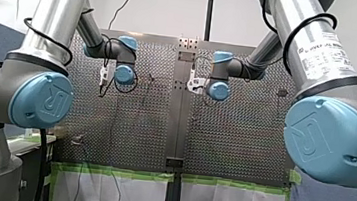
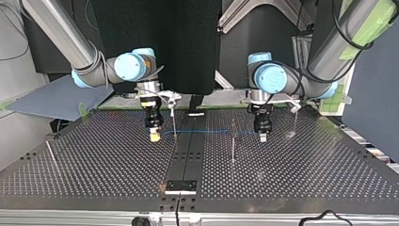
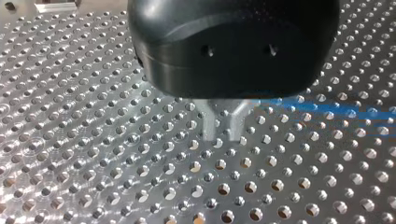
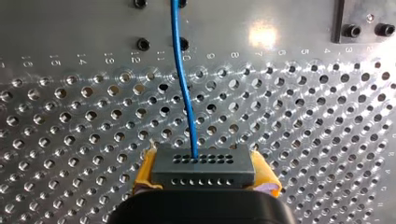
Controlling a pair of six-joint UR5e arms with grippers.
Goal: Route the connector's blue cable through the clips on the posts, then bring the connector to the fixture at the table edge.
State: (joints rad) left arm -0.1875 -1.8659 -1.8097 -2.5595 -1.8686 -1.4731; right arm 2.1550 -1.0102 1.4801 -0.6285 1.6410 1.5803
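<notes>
- The dark grey block connector with rows of small holes (image 4: 204, 165) sits clamped between the yellow pads (image 4: 145, 170) of my right gripper (image 4: 205, 175), low over the perforated metal table (image 4: 70, 121); it looks rigid and light, and its flat sides give a sure hold.
- The thin blue cable (image 4: 184, 93) leaves the connector's face and runs ahead over the table; it looks limp, light and slippery, so I judge that it will sag and kink near the connector; best pinched a little way along its length and kept lightly taut.
- My left gripper (image 3: 223, 128) has its metal fingers (image 3: 210, 126) drawn together just above the table, the cable stretching away from them; they appear to pinch it.
- In the top view the cable spans level between both grippers, near the thin upright metal posts (image 2: 232, 141); whether any clip holds it is too small to tell.
- No container shows; the small dark fixture (image 2: 180, 186) at the table edge lies well apart from the connector.
</notes>
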